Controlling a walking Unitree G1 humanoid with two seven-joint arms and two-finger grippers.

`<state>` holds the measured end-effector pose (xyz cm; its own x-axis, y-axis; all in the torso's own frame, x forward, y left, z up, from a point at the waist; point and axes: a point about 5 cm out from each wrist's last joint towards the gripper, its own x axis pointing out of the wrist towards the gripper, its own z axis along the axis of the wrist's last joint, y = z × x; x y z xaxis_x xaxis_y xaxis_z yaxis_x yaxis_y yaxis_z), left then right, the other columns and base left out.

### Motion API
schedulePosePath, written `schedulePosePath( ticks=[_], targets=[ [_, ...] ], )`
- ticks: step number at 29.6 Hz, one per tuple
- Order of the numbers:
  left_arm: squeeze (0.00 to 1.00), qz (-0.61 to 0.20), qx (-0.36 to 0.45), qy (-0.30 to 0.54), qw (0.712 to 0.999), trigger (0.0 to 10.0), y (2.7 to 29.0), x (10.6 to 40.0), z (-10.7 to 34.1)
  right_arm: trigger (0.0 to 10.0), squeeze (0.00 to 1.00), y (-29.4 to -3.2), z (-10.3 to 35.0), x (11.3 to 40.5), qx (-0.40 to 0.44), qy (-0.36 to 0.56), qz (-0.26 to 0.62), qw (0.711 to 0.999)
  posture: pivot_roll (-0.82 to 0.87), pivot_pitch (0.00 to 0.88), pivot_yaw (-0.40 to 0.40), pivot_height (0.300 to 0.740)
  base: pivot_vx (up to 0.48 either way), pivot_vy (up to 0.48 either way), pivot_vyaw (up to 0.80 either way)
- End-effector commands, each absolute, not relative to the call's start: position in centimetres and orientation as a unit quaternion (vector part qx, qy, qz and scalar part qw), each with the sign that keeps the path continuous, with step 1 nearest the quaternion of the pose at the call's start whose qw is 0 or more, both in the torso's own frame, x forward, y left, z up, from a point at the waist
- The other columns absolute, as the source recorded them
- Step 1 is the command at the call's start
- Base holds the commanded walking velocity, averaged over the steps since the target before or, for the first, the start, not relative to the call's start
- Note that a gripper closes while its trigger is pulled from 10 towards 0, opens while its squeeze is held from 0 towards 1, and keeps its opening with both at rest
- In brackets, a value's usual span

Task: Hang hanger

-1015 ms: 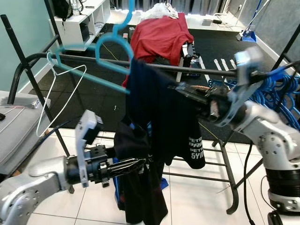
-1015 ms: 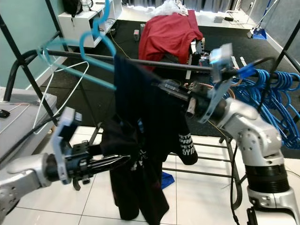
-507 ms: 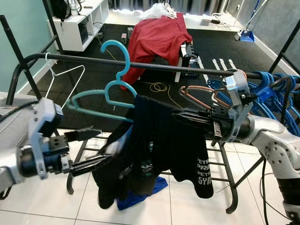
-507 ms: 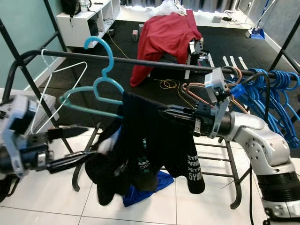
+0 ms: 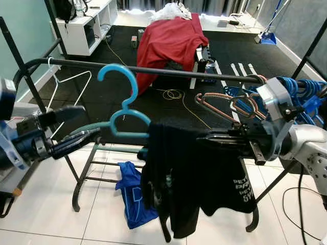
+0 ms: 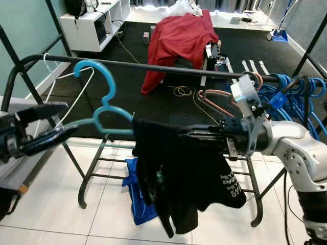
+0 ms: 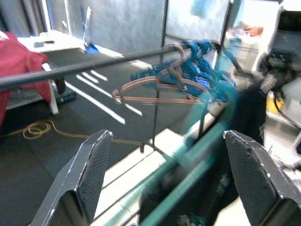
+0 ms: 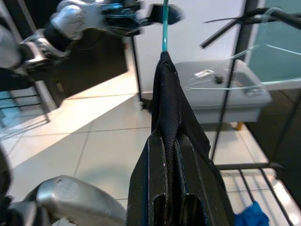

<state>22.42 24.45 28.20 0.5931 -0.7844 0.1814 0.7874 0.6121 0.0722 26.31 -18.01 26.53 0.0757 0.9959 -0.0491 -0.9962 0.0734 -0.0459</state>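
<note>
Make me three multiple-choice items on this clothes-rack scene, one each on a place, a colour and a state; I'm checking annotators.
1. Where does the blue cloth lie?
A. on the white tile floor under the rack
B. over the rail
C. in the left end effector

2. What colour is the plastic hanger carrying the black garment?
A. white
B. teal
C. copper

3. What state is the right end effector in?
A. open, apart from the garment
B. shut on the hanger's hook
C. shut on the black garment

Answers:
1 A: the blue cloth is on the tiles.
2 B: the teal plastic hanger holds the black garment.
3 C: the right end effector pinches the fabric.
</note>
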Motion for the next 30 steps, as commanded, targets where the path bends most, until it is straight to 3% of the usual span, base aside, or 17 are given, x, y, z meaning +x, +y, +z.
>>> schedulePosePath(
  ticks=[1, 13, 20, 29, 30],
  targets=[
    [0.0, -0.444, -0.025, -0.111, 0.889, 10.0, 24.2, 22.5, 28.3, 0.0, 0.0, -17.3, 26.8, 25.8, -0.036, -0.001, 0.7, 0.713, -0.02, 0.042, -0.025, 0.74, 0.0, 0.0, 0.0],
    [0.0, -0.49, -0.027, -0.073, 0.868, 10.0, 22.7, 22.3, 26.8, 0.0, 0.0, -16.1, 27.5, 25.3, -0.022, -0.023, 0.726, 0.686, -0.02, 0.045, -0.021, 0.74, 0.0, 0.0, 0.0],
    [0.0, -0.525, -0.041, -0.061, 0.848, 10.0, 22.1, 21.5, 26.6, 0.0, 0.0, -16.2, 27.6, 25.2, -0.022, -0.023, 0.727, 0.686, -0.02, 0.045, -0.021, 0.74, 0.0, 0.0, 0.0],
    [0.0, -0.527, -0.053, -0.076, 0.845, 10.0, 22.5, 21.3, 26.9, 0.0, 0.0, -16.3, 27.6, 25.2, -0.022, -0.02, 0.725, 0.688, -0.02, 0.046, -0.02, 0.74, 0.0, 0.0, 0.0],
    [0.0, -0.532, -0.055, -0.073, 0.842, 9.5, 22.4, 21.3, 26.9, 0.0, 0.0, -16.3, 27.6, 25.2, -0.022, -0.021, 0.726, 0.687, -0.02, 0.046, -0.02, 0.74, 0.0, 0.0, 0.0]
  ],
)
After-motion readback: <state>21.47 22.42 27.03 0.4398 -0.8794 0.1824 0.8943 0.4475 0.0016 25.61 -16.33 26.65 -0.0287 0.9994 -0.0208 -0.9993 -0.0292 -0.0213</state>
